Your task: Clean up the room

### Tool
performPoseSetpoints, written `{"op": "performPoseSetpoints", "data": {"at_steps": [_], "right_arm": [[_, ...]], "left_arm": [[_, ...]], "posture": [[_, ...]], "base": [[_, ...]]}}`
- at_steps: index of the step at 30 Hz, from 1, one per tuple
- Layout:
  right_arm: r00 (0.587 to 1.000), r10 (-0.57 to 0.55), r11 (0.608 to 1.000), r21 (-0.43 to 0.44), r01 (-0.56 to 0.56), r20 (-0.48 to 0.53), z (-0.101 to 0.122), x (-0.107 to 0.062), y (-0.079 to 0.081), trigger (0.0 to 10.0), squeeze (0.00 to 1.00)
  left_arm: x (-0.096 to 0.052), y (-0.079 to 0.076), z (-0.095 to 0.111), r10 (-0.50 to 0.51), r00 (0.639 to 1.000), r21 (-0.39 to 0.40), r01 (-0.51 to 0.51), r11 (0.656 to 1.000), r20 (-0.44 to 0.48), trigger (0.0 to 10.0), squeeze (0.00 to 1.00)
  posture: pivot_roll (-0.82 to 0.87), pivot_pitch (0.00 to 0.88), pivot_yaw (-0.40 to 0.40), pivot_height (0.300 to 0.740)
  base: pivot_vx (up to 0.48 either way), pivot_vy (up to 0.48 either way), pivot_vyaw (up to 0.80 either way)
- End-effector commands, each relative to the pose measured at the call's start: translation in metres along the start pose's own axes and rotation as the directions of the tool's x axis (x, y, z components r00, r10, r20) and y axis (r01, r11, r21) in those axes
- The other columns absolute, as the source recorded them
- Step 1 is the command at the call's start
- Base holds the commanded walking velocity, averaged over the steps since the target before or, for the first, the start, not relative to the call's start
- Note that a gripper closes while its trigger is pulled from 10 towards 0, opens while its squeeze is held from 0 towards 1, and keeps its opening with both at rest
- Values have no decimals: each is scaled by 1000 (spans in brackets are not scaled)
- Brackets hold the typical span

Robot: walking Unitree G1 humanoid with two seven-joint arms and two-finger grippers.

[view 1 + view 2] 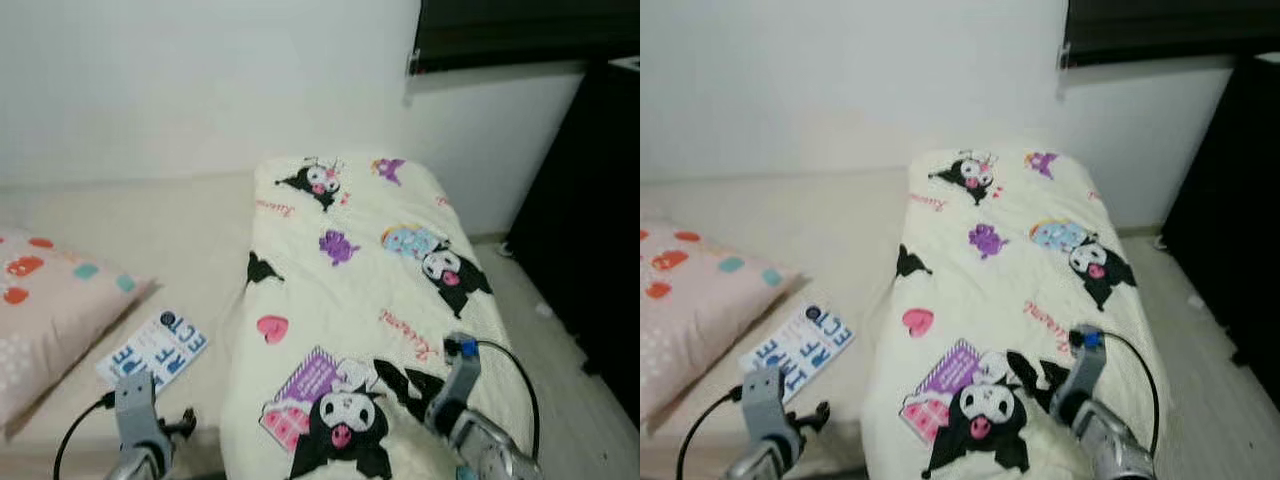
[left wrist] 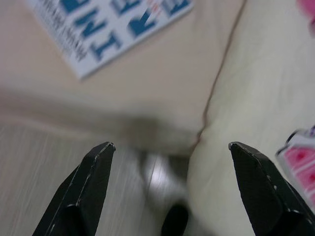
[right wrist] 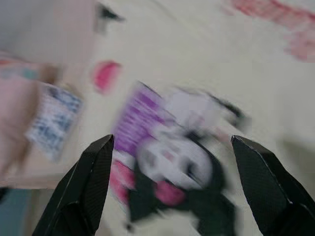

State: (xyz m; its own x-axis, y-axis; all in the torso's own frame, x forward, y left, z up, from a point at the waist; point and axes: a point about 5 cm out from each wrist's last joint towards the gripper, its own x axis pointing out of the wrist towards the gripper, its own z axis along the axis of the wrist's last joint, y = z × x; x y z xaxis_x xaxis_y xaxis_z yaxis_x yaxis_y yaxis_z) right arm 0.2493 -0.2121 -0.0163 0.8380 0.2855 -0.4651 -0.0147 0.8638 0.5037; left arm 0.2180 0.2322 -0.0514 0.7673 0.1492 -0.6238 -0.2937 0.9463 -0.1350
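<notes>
So the main thing in front of me is the cartoon-print blanket (image 1: 370,300), folded into a long strip lying down the right side of the bed (image 1: 190,240). Its near end hangs over the bed edge close to me. Just beside its left edge sits a white booklet with blue lettering (image 1: 155,350) flat on the bare mattress, and left of that there's a pinkish pillow (image 1: 45,310) with colored spots, tilted off toward the corner.

Progress-wise, I'd say we're early. The blanket looks roughly folded already, but the booklet is loose on the mattress and the pillow isn't squared up, so my guess is those are what's left. Hard to say more from here.

The left gripper (image 2: 170,147) is spread wide open and holding nothing; it's hanging by the near edge of the bed, right where the blanket's edge meets the mattress, with the booklet a bit beyond the fingertips. The right gripper (image 3: 172,142) is also wide open and empty, over the near end of the blanket above the black-and-white character print, not touching it as far as I can tell. That wrist feed is pretty blurry though.

Wood-look floor (image 1: 560,330) runs along the right side of the bed.
</notes>
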Motion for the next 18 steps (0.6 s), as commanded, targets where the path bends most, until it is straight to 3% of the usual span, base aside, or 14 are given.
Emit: {"op": "performPoseSetpoints", "data": {"at_steps": [1,4,6,9,11,12,14,17,18], "right_arm": [[994,-109,994,7,110,-31,-17,-8,-15,10000,0],[946,-299,954,3,301,-126,-48,-28,-39,10000,0],[932,-328,943,6,333,-154,-57,-33,-43,10000,0],[853,-441,893,-42,448,-279,-92,-56,-54,10000,0],[838,-458,884,-55,464,-295,-98,-60,-56,10000,0],[816,-478,873,-72,483,-326,-109,-68,-58,10000,0],[811,-475,873,-73,481,-341,-113,-70,-57,10000,0],[805,-474,873,-69,483,-357,-121,-72,-55,10000,0],[805,-474,873,-69,483,-357,-121,-72,-55,10000,0]], "left_arm": [[-7,13,-19,52,994,-9,-53,999,-91,10000,0],[-19,21,-51,112,968,34,-107,994,-224,10000,0],[-22,23,-58,126,960,49,-117,992,-252,10000,0],[-27,18,-70,113,947,45,-105,993,-302,10000,0],[-27,15,-71,104,944,50,-93,994,-312,10000,0],[-27,11,-75,90,936,59,-75,995,-341,10000,0],[-27,11,-75,88,936,76,-66,995,-342,10000,0],[-28,10,-76,68,936,176,-7,984,-345,10000,0],[-28,10,-76,68,936,176,-7,984,-345,10000,0]], "posture": [[-79,74,34,740],[-85,74,35,740],[-85,74,35,740],[-91,77,41,740],[-75,79,35,740],[-69,79,33,740],[-69,79,33,740],[-73,82,48,740],[-73,82,48,740]], "base": [[0,0,0],[0,0,0],[0,0,0],[0,0,471],[0,0,794],[-480,0,756],[-480,0,756],[-480,0,756],[-480,0,756]]}}
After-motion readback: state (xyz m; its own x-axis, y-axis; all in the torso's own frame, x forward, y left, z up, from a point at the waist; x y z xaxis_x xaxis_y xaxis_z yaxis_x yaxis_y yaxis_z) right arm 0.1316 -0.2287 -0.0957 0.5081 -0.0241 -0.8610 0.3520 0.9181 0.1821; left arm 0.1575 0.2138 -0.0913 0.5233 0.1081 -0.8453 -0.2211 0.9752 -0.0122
